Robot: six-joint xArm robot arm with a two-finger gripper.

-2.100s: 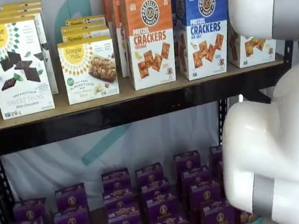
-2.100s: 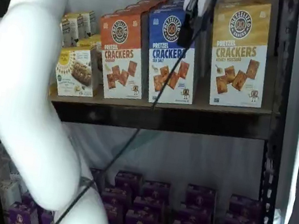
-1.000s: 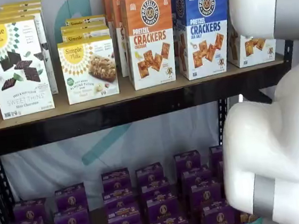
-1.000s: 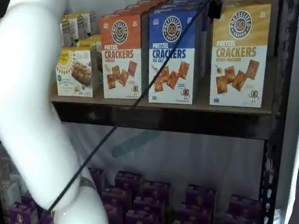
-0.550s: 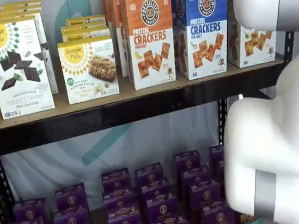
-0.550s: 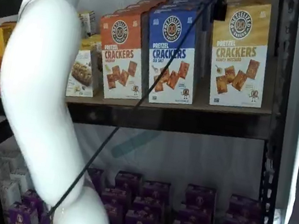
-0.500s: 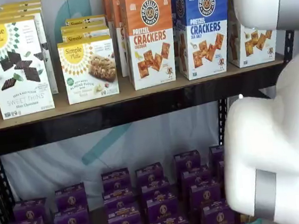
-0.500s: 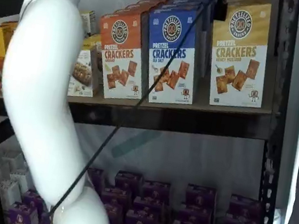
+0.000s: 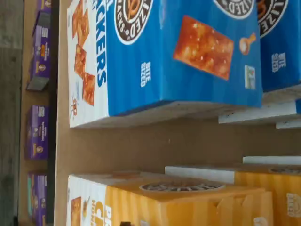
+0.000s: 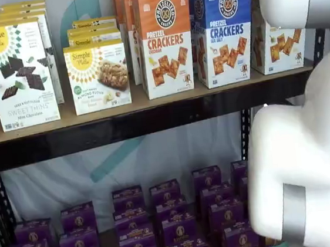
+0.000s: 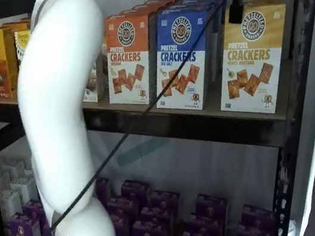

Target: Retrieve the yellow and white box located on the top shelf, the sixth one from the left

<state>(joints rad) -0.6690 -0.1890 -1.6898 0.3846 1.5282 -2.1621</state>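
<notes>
Yellow and white box (image 11: 251, 55): tall pretzel crackers carton, mustard-yellow above, white below, round dark logo; standing upright at the right end of the top shelf (image 11: 206, 115), facing forward.

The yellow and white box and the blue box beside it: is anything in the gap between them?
Nothing: the wrist view shows bare tan shelf board between the blue box and the yellow and white box.

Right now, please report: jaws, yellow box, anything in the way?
Jaws wide, nothing held. Yellow box upright on top shelf. Blue box beside it, gap between.
</notes>
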